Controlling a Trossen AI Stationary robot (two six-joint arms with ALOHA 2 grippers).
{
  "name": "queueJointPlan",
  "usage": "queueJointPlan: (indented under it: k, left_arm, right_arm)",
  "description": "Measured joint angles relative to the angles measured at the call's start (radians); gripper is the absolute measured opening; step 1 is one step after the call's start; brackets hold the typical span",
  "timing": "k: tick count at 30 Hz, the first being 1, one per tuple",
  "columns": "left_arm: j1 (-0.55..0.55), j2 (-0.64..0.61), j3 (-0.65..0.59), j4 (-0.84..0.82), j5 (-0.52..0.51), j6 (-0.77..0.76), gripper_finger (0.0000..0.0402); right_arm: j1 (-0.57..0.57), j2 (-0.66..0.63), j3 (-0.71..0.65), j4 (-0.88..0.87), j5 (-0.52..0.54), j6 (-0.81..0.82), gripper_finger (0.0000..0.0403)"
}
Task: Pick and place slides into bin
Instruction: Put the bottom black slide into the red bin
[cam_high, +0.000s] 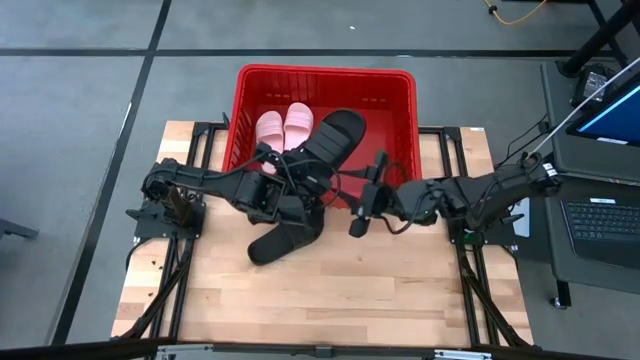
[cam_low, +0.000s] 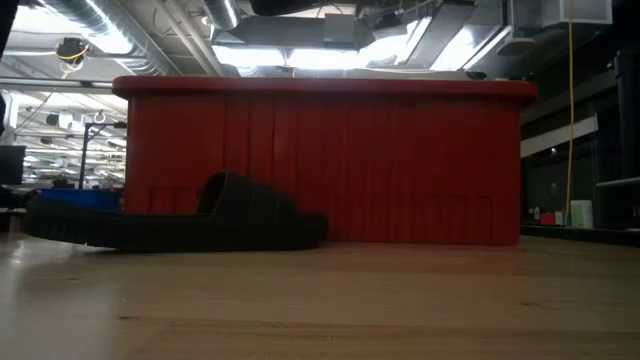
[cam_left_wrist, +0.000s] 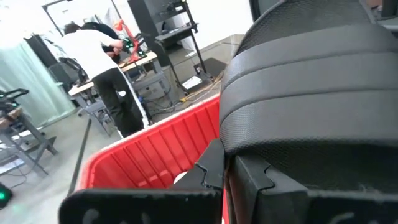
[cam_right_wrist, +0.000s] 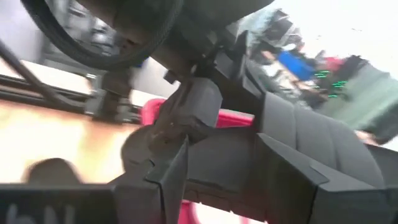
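Left gripper (cam_high: 305, 178): at the bin's near wall, jaws closed on the heel end of the raised black slide (cam_high: 338, 135). Left wrist view confirms this, with the slide's ribbed strap (cam_left_wrist: 311, 93) filling the frame just above the jaws and the red wall beyond.

Second black slide (cam_high: 285, 240): flat on the surface (cam_high: 380, 290), just below and behind the left jaws, outside the bin. Low view shows it lying sole-down against the bin's front wall (cam_low: 200, 225). Not yet picked.

Pink slides (cam_high: 270, 128) (cam_high: 298, 122): side by side inside the bin (cam_high: 325, 72), ahead of the left jaws and just left of the held slide's toe.

Raised black slide: tilted, toe well over the bin's interior, heel above the near rim. Judged step: placing this one, the third of four.

To do well:
- carry forward until the heel clears the rim before opening the jaws; released here, likely to catch on the wall and tip back out.
- aim for the bare floor to the right of the pink pair.
- lower first; drop short.

Right gripper (cam_high: 358, 215): just right of the left jaws, over the near part of the bin. Cannot tell how it stands. Close to the left arm, so keep it still during the release.

Person (cam_left_wrist: 102, 68) in the room beyond, well apart from the rig.
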Motion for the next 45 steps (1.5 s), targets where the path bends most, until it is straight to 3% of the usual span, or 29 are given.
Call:
queueJointPlan:
  k: [4, 16, 24, 39, 45]
  left_arm:
    - [0.001, 0.000, 0.000, 0.003, -0.009, -0.004, 0.0003]
    - [-0.001, -0.005, 0.000, 0.018, -0.025, -0.015, 0.0003]
    - [-0.021, -0.039, 0.000, 0.031, -0.014, -0.012, 0.0003]
    - [-0.020, -0.045, 0.000, 0.036, -0.025, -0.012, 0.0003]
    - [-0.020, -0.045, 0.000, 0.038, -0.029, -0.011, 0.0003]
  right_arm:
    - [0.007, 0.012, 0.000, 0.042, 0.080, -0.057, 0.0186]
    - [0.028, 0.011, 0.000, 0.076, 0.102, -0.067, 0.0186]
    - [0.064, 0.014, -0.001, 0.082, 0.206, -0.212, 0.0186]
    - [0.048, 0.025, -0.001, 0.163, 0.195, -0.218, 0.0186]
    - [0.024, 0.071, -0.001, 0.223, 0.163, -0.317, 0.0186]
